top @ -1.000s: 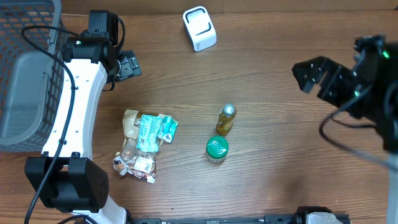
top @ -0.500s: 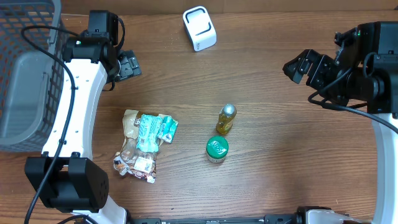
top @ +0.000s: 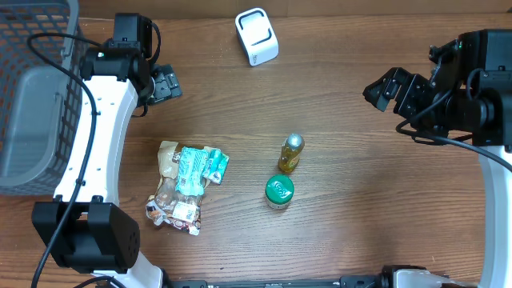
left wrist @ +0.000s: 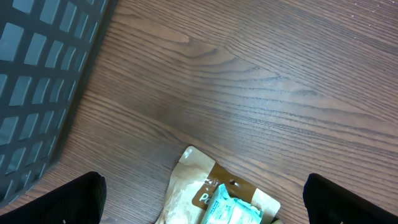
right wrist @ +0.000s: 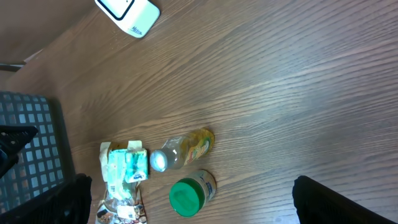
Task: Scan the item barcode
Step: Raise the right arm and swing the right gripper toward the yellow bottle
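A grey mesh basket point(top: 32, 48) fills the far left edge of the wooden desk point(top: 360, 208), close beside the left arm. The left pincer point(top: 166, 83) hangs near the basket with its fingers spread wide and nothing between them. The right pincer point(top: 390, 91) hovers over bare wood at the right, also spread apart and empty.

A white barcode scanner point(top: 257, 37) sits at the far edge, well apart from the goods. At mid-desk a small yellow bottle point(top: 291, 154) with a silver cap stands just beside a green-lidded jar point(top: 279, 191), which crowds its near side. To their left lies a crumpled brown snack pouch point(top: 180, 204) with teal packets on top. No barcode can be made out.
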